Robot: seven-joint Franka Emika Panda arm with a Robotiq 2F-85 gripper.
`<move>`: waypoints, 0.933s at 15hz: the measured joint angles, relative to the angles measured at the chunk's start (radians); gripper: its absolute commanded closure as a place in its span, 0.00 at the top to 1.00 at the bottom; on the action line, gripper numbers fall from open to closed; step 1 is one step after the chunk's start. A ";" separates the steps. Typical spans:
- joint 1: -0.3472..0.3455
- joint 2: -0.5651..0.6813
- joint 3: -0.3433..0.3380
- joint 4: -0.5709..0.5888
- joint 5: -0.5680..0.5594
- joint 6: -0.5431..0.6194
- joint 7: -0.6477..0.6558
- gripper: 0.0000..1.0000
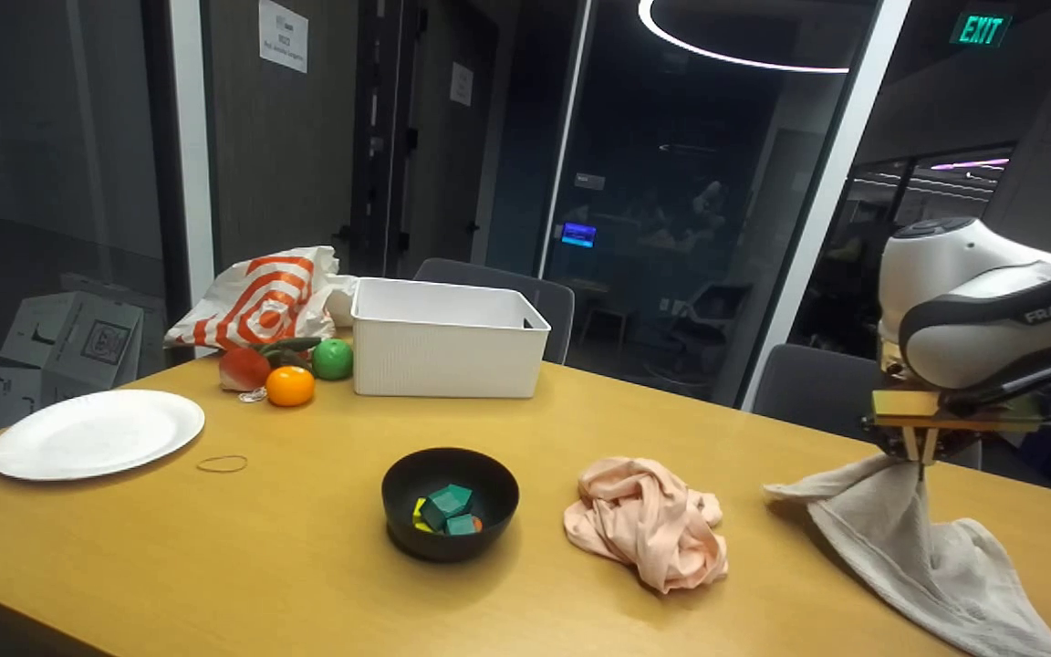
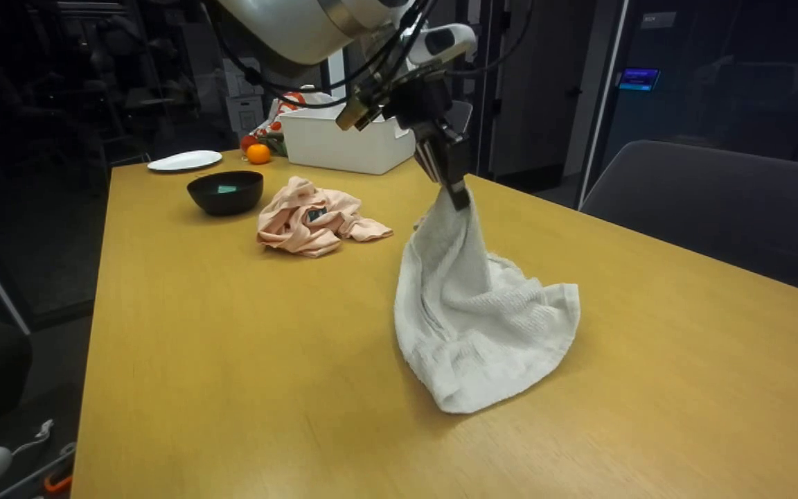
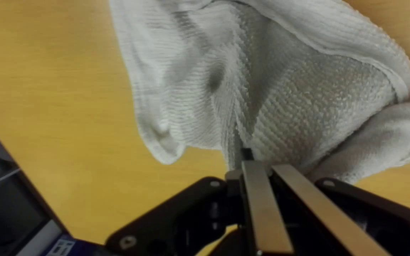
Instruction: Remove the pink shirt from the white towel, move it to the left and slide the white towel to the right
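The pink shirt lies crumpled on the table, apart from the towel; it also shows in an exterior view. The white towel hangs from my gripper as a raised peak, its lower part spread on the table. The towel also shows in an exterior view and fills much of the wrist view. My gripper is shut on a fold of the towel, a little above the table. In the wrist view the fingertips are close together, partly hidden by the cloth.
A black bowl with several small blocks stands beside the shirt. A white bin, an orange, a green fruit, a red-and-white bag and a white plate are farther off. A dark chair stands at the table edge.
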 measured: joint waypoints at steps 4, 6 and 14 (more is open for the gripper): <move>-0.057 -0.083 0.009 -0.022 -0.107 -0.205 0.063 0.01; -0.090 -0.083 0.021 -0.041 -0.103 -0.268 0.044 0.01; -0.143 0.079 0.039 -0.099 -0.149 -0.227 0.081 0.51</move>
